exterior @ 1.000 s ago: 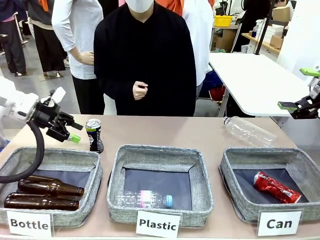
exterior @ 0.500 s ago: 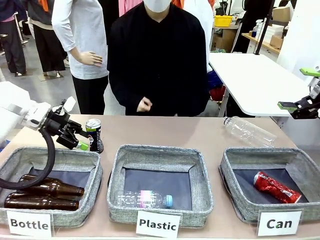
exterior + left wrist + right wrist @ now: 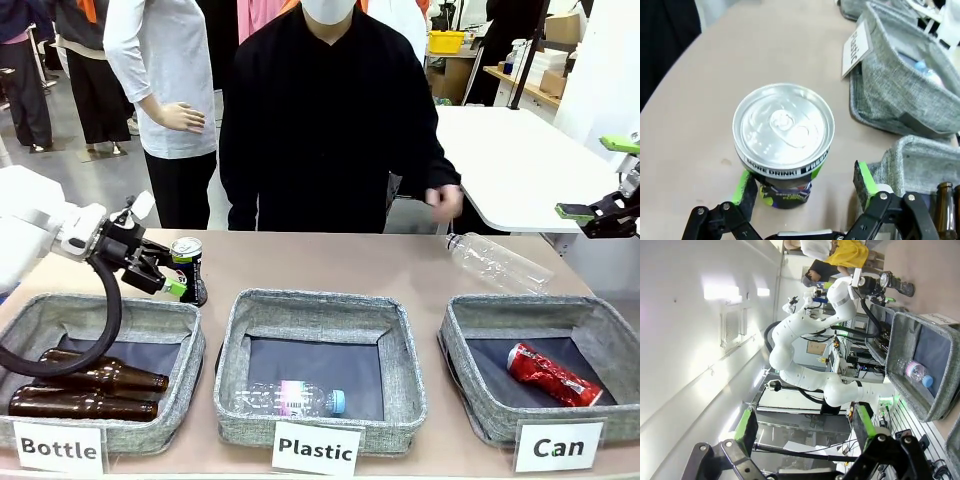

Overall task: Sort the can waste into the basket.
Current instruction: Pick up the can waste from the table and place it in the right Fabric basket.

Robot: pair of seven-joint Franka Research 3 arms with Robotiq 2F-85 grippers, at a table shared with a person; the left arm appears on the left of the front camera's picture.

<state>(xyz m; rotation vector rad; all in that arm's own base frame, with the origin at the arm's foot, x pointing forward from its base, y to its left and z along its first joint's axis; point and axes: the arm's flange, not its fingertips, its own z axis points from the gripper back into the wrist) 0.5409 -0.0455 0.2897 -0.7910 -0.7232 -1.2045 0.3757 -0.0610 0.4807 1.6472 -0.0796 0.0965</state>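
Standing upright on the table (image 3: 700, 100), the black can (image 3: 784, 125) sits between the released, wide-spread fingers of the left pincer (image 3: 805, 184).

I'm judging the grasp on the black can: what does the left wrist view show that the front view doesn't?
Left wrist view: silver lid and rim print of the black can, its base flanked by the green pads of the open left gripper. Front view: the crushed red can lying in the Can basket. Both: the black can upright on the table, the Plastic basket nearby.
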